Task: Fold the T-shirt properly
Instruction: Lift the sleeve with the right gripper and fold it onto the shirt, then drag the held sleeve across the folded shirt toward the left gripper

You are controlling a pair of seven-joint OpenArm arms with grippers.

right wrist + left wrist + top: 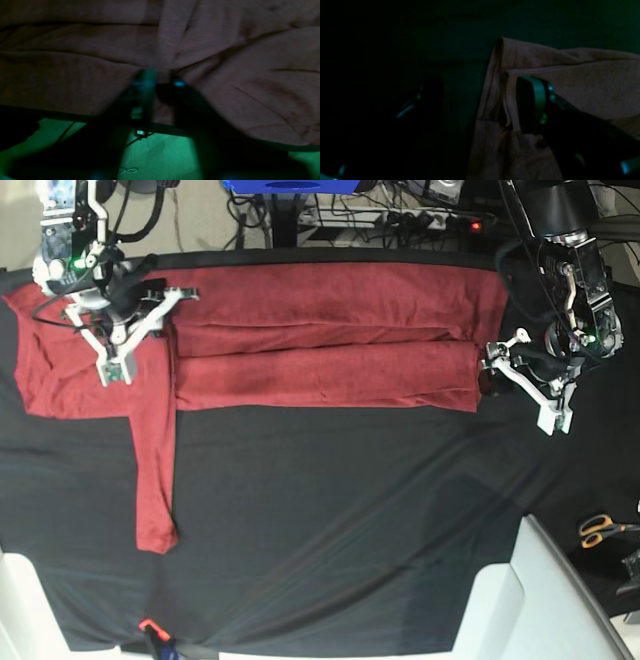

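shirt (320, 340): brick-red, spread along the far half of the black cloth (340, 520); the body is already folded lengthwise into a long band, with a ridge of doubled fabric running along its middle.
sleeve (153, 470): hangs out of the band on the base view's left, a narrow strip reaching toward the near edge; not yet folded in.
left claw (522, 378): at the band's end on the base view's right, jaws spread wide; one finger (531, 102) hovers above the folded hem, and nothing is pinched between the jaws.
right claw (128, 330): over the shoulder end on the base view's left; in its wrist view the fingers (147, 82) stand a little apart with a pleat of fabric bunched between them. Whether it grips or is letting go, I cannot tell.
handling: thin, soft knit, light and limp; it creases and drags wherever it is pulled, and layers are likely to slide over one another. Not fragile.
where to hold: best judged at hems, the cuff, or folded corners, pinching all layers at once; a grab mid-panel would probably lift one layer and spoil the fold.
containers: none in view, so nothing is held in one.
scissors (603, 529): off to the near side, well apart from the shirt.
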